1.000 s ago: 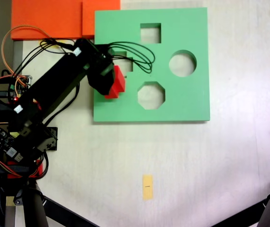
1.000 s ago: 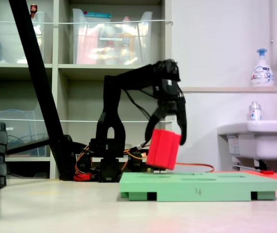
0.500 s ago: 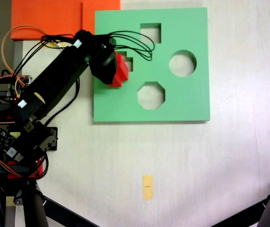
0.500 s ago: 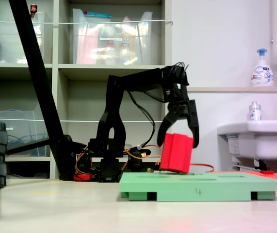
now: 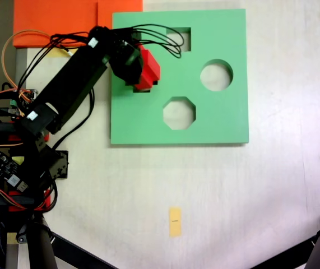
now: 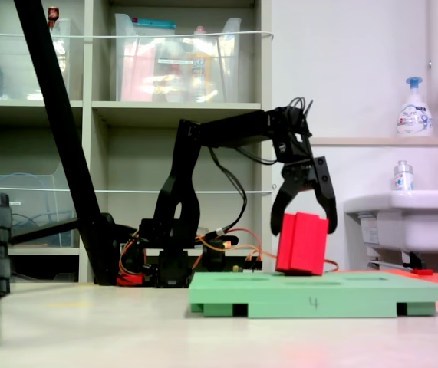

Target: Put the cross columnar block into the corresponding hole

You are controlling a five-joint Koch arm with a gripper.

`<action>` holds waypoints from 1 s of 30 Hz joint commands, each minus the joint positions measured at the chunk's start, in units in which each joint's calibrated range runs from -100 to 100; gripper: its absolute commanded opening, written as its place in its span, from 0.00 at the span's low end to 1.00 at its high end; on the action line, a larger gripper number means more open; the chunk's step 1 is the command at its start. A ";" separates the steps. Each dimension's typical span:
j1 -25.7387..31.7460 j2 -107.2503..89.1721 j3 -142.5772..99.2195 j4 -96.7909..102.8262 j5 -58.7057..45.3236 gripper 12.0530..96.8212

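Note:
The red cross columnar block (image 5: 148, 70) (image 6: 303, 243) hangs tilted in my gripper (image 5: 139, 72) (image 6: 304, 230), whose black jaws are shut on its upper part. Its lower edge sits just above or on the top of the green foam board (image 5: 221, 117) (image 6: 318, 294). In the fixed view from above, the block and gripper cover the plus-shaped hole on the board's left side, so that cutout is hidden.
The board also has a square cutout (image 5: 181, 38), a round cutout (image 5: 216, 75) and an octagonal cutout (image 5: 179, 113). An orange foam sheet (image 5: 59, 19) lies at the back left. The arm's base and wires (image 5: 19, 162) sit at the left. A small yellow tag (image 5: 175, 221) lies on the table.
The gripper has carried the red block farther over the board, away from the arm's base, and lowered it closer to the board's surface. It now covers the plus-shaped cutout.

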 commanded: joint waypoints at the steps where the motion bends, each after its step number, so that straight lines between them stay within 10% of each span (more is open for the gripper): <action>1: 0.88 -1.61 4.21 -0.67 1.27 0.24; 30: 0.39 6.21 4.11 -2.21 -2.25 0.29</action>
